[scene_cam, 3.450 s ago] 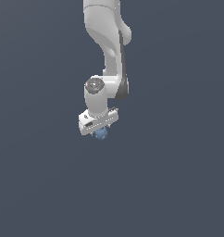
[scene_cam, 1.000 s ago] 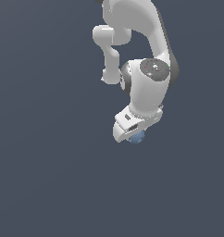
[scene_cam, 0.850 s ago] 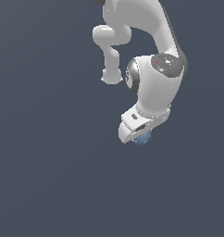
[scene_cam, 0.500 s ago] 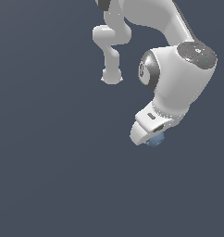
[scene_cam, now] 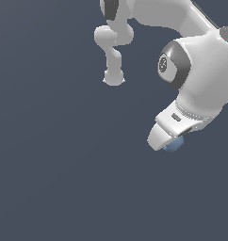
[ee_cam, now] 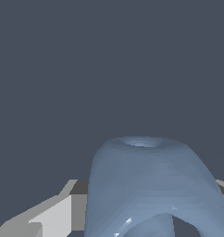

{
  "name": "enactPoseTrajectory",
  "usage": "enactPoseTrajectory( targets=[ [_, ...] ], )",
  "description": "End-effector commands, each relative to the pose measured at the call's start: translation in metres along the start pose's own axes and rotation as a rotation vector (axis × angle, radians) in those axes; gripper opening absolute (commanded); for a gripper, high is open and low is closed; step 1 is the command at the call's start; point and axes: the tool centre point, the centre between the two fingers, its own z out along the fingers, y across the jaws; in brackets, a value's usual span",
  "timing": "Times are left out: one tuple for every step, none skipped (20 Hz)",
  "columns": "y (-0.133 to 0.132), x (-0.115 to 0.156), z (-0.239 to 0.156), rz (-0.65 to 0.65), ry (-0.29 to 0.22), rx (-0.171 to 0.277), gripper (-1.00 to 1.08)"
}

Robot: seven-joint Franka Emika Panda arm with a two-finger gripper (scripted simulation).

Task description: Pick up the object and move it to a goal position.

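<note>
The object (scene_cam: 172, 146) is a small light-blue lumpy thing that peeks out under the white hand of my arm, at the exterior view's right. My gripper (scene_cam: 168, 142) is shut on it and carries it in the air. The hand's casing hides most of it there. In the wrist view the object (ee_cam: 146, 185) fills the near field as a glossy pale-blue dome with a hollow top, and a grey-white finger (ee_cam: 44, 217) lies beside it. I cannot see the other finger clearly.
A plain dark grey-blue background lies all around in both views. The white arm's links and elbow (scene_cam: 113, 42) rise at the upper part of the exterior view. No other objects show.
The arm has swung toward the exterior view's right and nearer the camera, carrying the object along. The hand now looks larger and sits lower right than before.
</note>
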Motion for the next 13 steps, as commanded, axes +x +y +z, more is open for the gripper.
enactPoseTrajectory(
  targets=[
    [-0.003,0.006,-0.005,0.001,0.0,0.0,-1.0],
    [-0.003,0.008,-0.006,0.001,0.0,0.0,-1.0],
    [-0.004,0.01,-0.008,0.001,0.0,0.0,-1.0],
    [-0.005,0.011,-0.009,0.001,0.0,0.0,-1.0],
    [-0.005,0.013,-0.01,0.001,0.0,0.0,-1.0],
    [-0.006,0.014,-0.01,0.0,-0.001,0.0,-1.0],
    [-0.007,0.015,-0.011,0.0,-0.001,0.0,-1.0],
    [-0.007,0.016,-0.012,0.0,-0.001,0.0,-1.0],
    [-0.007,0.016,-0.012,0.0,-0.001,0.0,-1.0],
    [-0.007,0.017,-0.013,0.0,-0.001,0.0,-1.0],
    [-0.007,0.017,-0.013,0.0,-0.001,0.0,-1.0],
    [-0.008,0.018,-0.013,0.0,-0.001,0.0,-1.0],
    [-0.008,0.018,-0.013,0.0,-0.001,0.0,-1.0]
  ],
)
